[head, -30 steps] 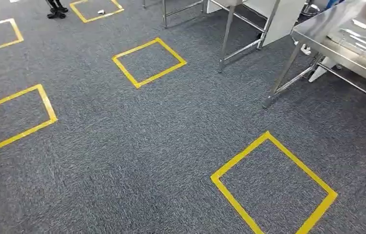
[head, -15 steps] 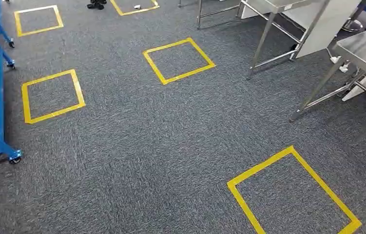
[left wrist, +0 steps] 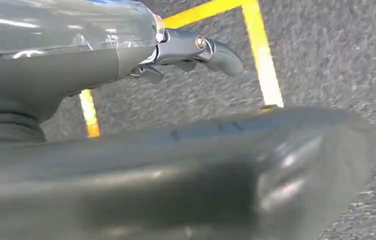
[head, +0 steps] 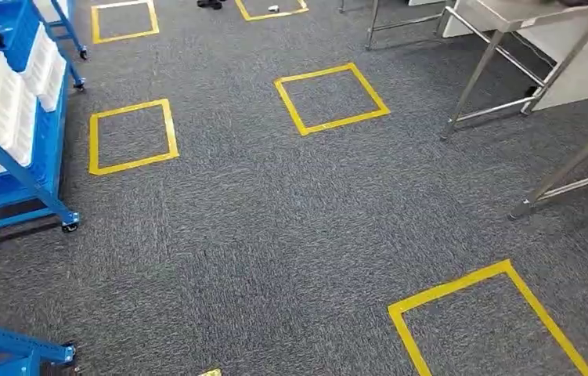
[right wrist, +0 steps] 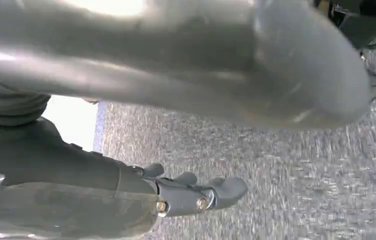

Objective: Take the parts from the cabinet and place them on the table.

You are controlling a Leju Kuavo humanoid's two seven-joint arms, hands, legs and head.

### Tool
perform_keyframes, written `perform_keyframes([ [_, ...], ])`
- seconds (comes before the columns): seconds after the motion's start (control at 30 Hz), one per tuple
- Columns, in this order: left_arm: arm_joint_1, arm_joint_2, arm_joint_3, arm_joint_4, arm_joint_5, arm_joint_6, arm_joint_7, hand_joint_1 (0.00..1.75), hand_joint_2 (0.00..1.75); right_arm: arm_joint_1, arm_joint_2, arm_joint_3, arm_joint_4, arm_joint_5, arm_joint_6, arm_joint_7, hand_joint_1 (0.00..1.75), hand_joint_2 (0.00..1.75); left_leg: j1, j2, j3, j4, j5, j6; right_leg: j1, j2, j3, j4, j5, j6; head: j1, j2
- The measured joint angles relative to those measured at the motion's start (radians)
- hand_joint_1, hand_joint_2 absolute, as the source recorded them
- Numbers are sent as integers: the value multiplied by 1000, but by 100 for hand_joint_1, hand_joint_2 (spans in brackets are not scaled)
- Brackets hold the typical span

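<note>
Both robot hands, left [left wrist: 196, 50] and right [right wrist: 196, 195], hang empty, fingers loosely apart | square up to blue cabinet [head: 16, 117] before reaching.

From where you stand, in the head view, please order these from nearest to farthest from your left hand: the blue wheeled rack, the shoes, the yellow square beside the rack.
The left hand hangs over the floor at the robot's left side, so nearest means lower left.
1. Blue wheeled rack, left edge.
2. Yellow square, right of the rack.
3. Shoes, far top edge.
</note>
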Motion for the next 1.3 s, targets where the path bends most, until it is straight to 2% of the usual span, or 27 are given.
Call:
perform_keyframes([
  [0.03, 0, 0, 0, 0, 0, 0, 0, 0, 0, 3, 0, 0, 0, 0, 0, -3, 0, 0, -8, 62, -18, 33, -27, -1, 5, -12, 5, -10, 3, -7, -1, 0],
  [0.07, -3, -1, 0, 0, 0, 0, 0, 0, 0, 5, 0, 0, 0, 0, 0, -6, 0, 0, -6, 88, -47, 93, -66, -3, 6, -29, 5, -10, 3, -10, -1, 0],
  [0.13, -8, -3, 0, 0, 2, -1, -1, 0, 0, 10, 0, 0, 0, 0, 0, -10, 0, 0, -5, 104, -121, 254, -143, -9, 11, -60, 3, -9, 2, -11, -1, 0],
  [0.17, -7, -3, 0, 0, 3, 0, -2, 0, 0, 10, 0, 0, 0, 1, 0, -11, 0, 0, -5, 106, -146, 312, -160, -13, 12, -74, 1, -8, 1, -12, -1, 0],
  [0.2, -4, -3, 0, 0, 3, 0, -2, 0, 0, 9, 0, 0, 0, 2, 0, -11, 0, 0, -5, 108, -147, 319, -153, -15, 12, -86, 0, -7, 1, -12, -1, 0],
  [0.23, -1, -3, 0, 0, 6, 0, -3, 0, 0, 9, 0, 0, 0, 3, 0, -12, 0, 0, -5, 111, -118, 273, -121, -15, 13, -99, 1, -7, 0, -10, -1, 0],
  [0.3, -1, -2, 0, 0, 6, 0, -3, 0, 0, 7, 0, 0, 0, 6, 1, -13, 0, 0, -6, 133, -8, 81, -38, -9, 13, -122, 6, -5, -5, -5, -1, 0],
  [0.33, -2, -2, 0, 0, 6, 0, -4, 0, 0, 7, 0, 0, 0, 6, 1, -13, 0, 0, -9, 183, 40, 4, -19, -2, 16, -130, 9, -2, -8, -1, -1, 0],
  [0.37, -6, -1, 0, 0, 6, 0, -5, 0, 0, 8, 0, 0, 0, 7, 1, -14, 0, 0, -19, 208, 49, -26, -29, 8, 24, -139, 7, 8, -16, 6, -1, 0],
  [0.5, 2, 0, 0, 0, 11, 3, -8, 0, 0, 0, 0, 0, 0, 12, 1, -14, 0, 0, -15, 160, 44, -29, -19, 30, 23, -176, 12, 9, -21, 22, 0, 0],
  [0.57, 3, 0, 0, 0, 15, 7, -8, 0, 0, 1, 0, 0, 0, 14, 1, -15, 0, 0, -9, 144, 44, -34, -12, 40, 13, -88, -10, 72, -73, 33, 0, 0],
  [0.6, 0, 0, 0, 0, 19, 8, -9, 0, 0, 2, 0, 0, 0, 14, 1, -15, 0, 0, -9, 132, 40, -34, -10, 42, 9, -59, -50, 158, -121, 38, 0, 0],
  [0.67, -2, 0, 1, 0, 21, 9, -8, 0, 0, 4, 0, 0, 0, 14, 2, -14, 0, 0, -11, 110, 35, -32, -9, 43, 5, -48, -123, 312, -180, 42, 0, 0],
  [0.7, 0, 1, 2, 0, 21, 9, -8, 0, 0, 5, 1, 0, 0, 14, 2, -14, 0, 0, -11, 96, 34, -29, -9, 42, 4, -48, -137, 336, -175, 42, 0, 0],
  [0.73, 0, 1, 2, 0, 21, 9, -8, 0, 0, 6, 1, 0, 0, 14, 2, -14, 0, 0, -11, 84, 34, -26, -9, 42, 4, -47, -128, 314, -148, 42, 0, 0],
  [0.8, 1, 1, 3, 0, 21, 9, -7, 0, 0, 6, 1, 0, 0, 14, 1, -14, 0, 0, -10, 58, 37, -21, -11, 38, 0, -38, -61, 165, -54, 39, 0, 0],
  [0.83, 0, 1, 3, 0, 21, 8, -7, 0, 0, 6, 1, 0, 0, 14, 1, -14, 0, 0, -9, 46, 38, -18, -13, 34, -3, -10, -17, 64, -5, 36, 0, 0],
  [0.87, 0, 1, 3, 0, 21, 8, -7, 0, 0, 8, 1, 0, 0, 14, 1, -13, 0, 0, -8, 37, 32, -19, -11, 27, -4, 41, -2, 40, -25, 30, 0, 0],
  [0.9, -4, 1, 3, 0, 22, 8, -7, 0, 0, 7, 1, 0, 0, 14, 1, -13, 0, 0, -9, 27, 24, -10, -11, 18, -2, 51, -8, 25, -19, 29, 0, 0],
  [1.0, 4, 1, 3, 0, 21, 8, -8, 0, 0, 4, 1, 0, 0, 11, -1, -10, 0, 0, -2, -4, 16, -19, -1, -2, 7, 23, -10, 30, -17, 18, 0, 0],
  [1.03, 6, 2, 3, 0, 21, 7, -8, 0, 0, 5, 2, 0, 0, 10, -3, -9, 0, 0, -2, -3, 11, -15, -5, -8, -4, 8, -6, 17, -10, 5, 0, 0],
  [1.07, 8, 1, 3, 0, 21, 6, -8, 0, 0, 6, 2, 0, 0, 10, -3, -8, 0, 0, -4, 54, 2, 11, -25, -8, 0, -7, -4, 14, -8, -1, 0, 0],
  [1.1, 6, 0, 3, 0, 20, 5, -8, 0, 0, 8, 2, 0, 0, 9, -3, -8, 0, 0, -5, 90, -30, 79, -67, -11, 3, -20, -5, 14, -9, -9, -1, 0],
  [1.17, 1, 0, 3, 0, 20, 3, -5, 0, 0, 11, 1, -2, 0, 6, -4, -6, 0, 0, -4, 106, -104, 242, -142, -16, 11, -50, -7, 14, -10, -14, -1, 0],
  [1.2, 2, 0, 3, 0, 20, 2, -2, 0, 0, 11, 1, -3, 0, 3, -5, -5, 0, 0, -5, 107, -131, 305, -161, -17, 14, -64, -8, 15, -11, -15, -1, 0],
  [1.23, 5, 0, 3, 0, 20, 2, 3, 0, 0, 11, 1, -5, 0, -2, -7, -2, 0, 0, -5, 108, -132, 314, -153, -17, 16, -75, -7, 15, -11, -15, -1, 0],
  [1.3, 8, 0, 3, 0, 19, 2, 13, 0, 0, 9, 1, -14, 0, -11, -16, 9, 0, 0, -6, 115, -63, 192, -81, -11, 20, -98, -5, 15, -13, -15, 0, 0],
])
